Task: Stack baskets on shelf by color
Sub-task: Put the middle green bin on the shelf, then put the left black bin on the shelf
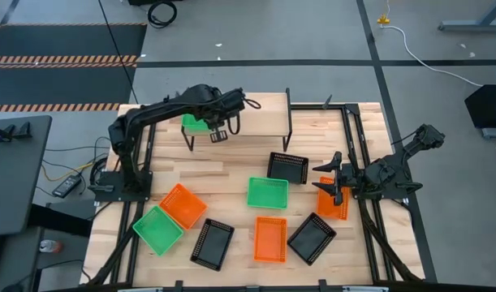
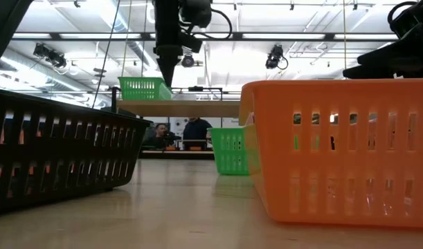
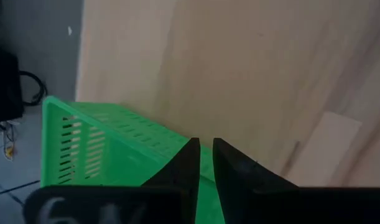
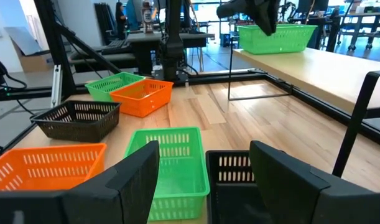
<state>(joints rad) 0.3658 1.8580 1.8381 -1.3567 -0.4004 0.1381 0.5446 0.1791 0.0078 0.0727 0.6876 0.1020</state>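
A green basket (image 1: 195,123) stands on the left end of the light-wood shelf (image 1: 256,113) at the table's far side. My left gripper (image 1: 219,132) points down at that basket's right end, its fingers nearly together. My right gripper (image 1: 333,182) is open and empty at the table's right, above an orange basket (image 1: 333,203). In the right wrist view its gripper (image 4: 208,155) looks out over a black basket (image 4: 230,168) and a green basket (image 4: 171,162). The other baskets lie on the tabletop. My left gripper is by the green basket's right end with nothing between its two fingers (image 3: 190,162). The fingers come from above, pointing down (image 2: 166,77). The basket stands level with its bottom on the shelf plank (image 2: 176,107).
On the tabletop lie an orange (image 1: 183,204) and a green basket (image 1: 158,229) at the near left, a black (image 1: 213,243), an orange (image 1: 270,239) and a black one (image 1: 311,238) near the front, and a green (image 1: 267,193) and a black one (image 1: 287,167) in the middle. People show in the room behind (image 2: 194,131).
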